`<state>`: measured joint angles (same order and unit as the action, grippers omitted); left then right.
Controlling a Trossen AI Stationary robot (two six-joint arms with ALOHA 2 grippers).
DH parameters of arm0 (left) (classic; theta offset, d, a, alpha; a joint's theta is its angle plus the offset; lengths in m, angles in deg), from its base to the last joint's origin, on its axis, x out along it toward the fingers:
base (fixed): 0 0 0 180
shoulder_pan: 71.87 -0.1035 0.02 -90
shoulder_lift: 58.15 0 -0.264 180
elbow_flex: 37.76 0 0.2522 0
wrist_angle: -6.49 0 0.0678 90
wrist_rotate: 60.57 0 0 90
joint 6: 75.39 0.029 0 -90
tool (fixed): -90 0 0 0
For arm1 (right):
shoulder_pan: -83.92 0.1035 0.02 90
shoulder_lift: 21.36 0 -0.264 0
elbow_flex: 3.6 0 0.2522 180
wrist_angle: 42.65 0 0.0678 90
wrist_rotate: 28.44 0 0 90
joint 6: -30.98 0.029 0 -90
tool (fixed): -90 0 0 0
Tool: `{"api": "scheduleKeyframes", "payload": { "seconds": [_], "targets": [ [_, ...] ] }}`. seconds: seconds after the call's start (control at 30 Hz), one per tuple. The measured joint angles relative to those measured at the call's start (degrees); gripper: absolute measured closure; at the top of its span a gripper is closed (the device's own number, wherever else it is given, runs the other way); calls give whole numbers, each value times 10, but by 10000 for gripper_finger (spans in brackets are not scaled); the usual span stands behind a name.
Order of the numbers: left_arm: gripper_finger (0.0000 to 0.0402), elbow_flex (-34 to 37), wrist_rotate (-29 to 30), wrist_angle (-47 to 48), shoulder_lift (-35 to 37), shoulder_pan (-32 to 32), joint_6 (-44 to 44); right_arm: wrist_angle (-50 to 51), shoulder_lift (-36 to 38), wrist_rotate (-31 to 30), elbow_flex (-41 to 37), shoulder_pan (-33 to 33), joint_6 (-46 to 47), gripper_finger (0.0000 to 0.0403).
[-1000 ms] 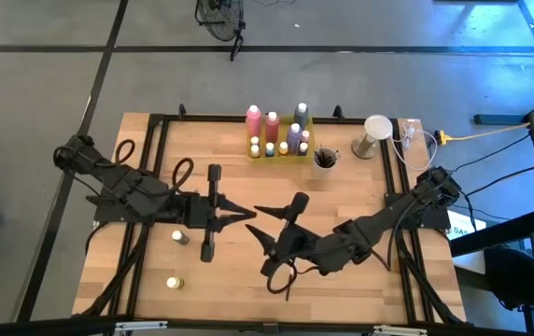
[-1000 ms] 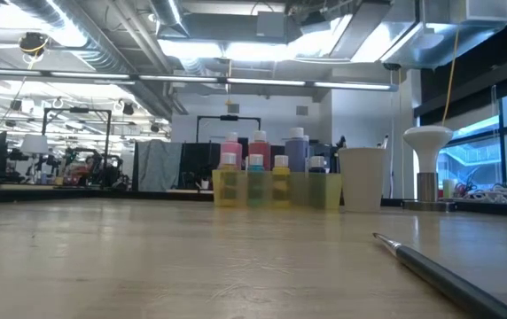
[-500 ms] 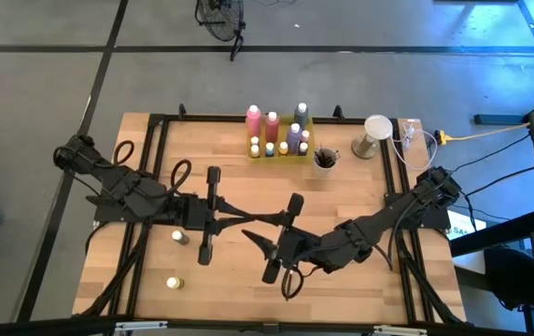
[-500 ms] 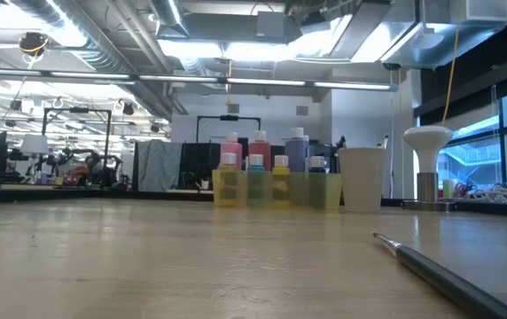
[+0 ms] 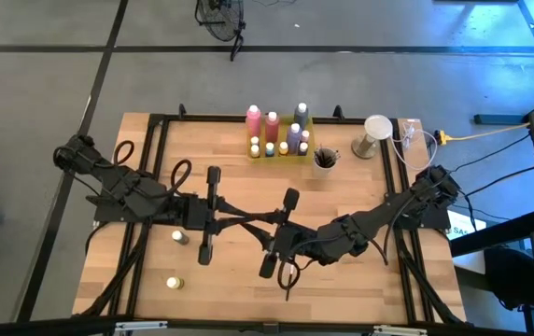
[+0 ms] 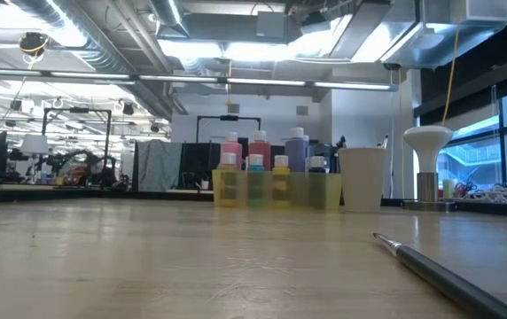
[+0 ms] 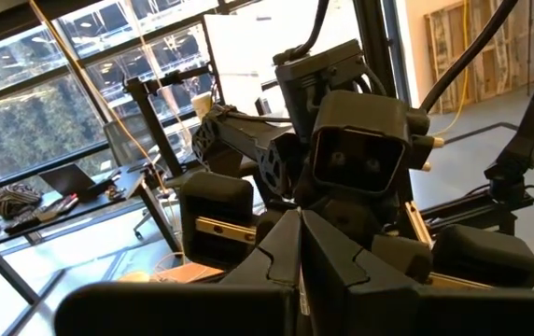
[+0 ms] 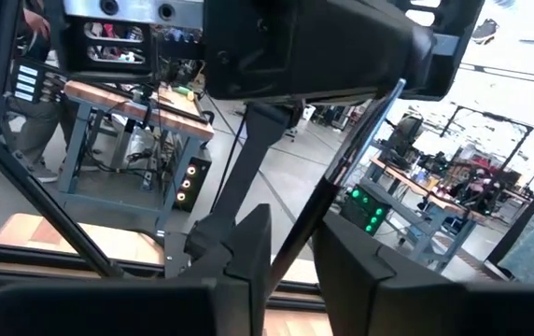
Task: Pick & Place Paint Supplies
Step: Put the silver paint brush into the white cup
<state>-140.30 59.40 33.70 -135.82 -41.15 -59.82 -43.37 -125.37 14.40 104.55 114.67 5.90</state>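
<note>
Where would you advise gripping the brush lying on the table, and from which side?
Probably mid-handle on the brush, coming straight down with the fingers across its length: it is thin and lies flat on the table, leaving nothing to catch from the side.

Pink bottles (image 5: 253, 116), seemingly purple bottle (image 5: 301, 112), translucent yellow tray (image 5: 281, 151), pale cup (image 6: 362, 178).

Both arms (image 5: 136, 191) are matte black, blocky at the joints. Black cables loop off them. Each tool (image 5: 265, 227) ends in wedge fingers.
</note>
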Motion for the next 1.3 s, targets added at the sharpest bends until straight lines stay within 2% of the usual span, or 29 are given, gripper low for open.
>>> {"api": "scheduleKeyframes", "payload": {
  "seconds": [0.13,0.33,0.8,0.9,1.1,1.3],
  "targets": [
    [400,0,-1,0,0,0,0,1,0,0,0,-1,0,339],
    [400,0,-21,5,0,1,0,2,1,-5,0,-2,-9,387],
    [396,0,-19,30,0,0,19,24,1,-5,0,-1,-6,387],
    [377,0,-23,29,0,0,49,25,1,-4,0,0,-4,387],
    [310,1,-29,-11,-1,-1,102,23,1,-5,0,5,-4,387],
    [250,0,11,-31,1,-2,106,36,-1,-41,-1,20,-14,387]
  ]
}}
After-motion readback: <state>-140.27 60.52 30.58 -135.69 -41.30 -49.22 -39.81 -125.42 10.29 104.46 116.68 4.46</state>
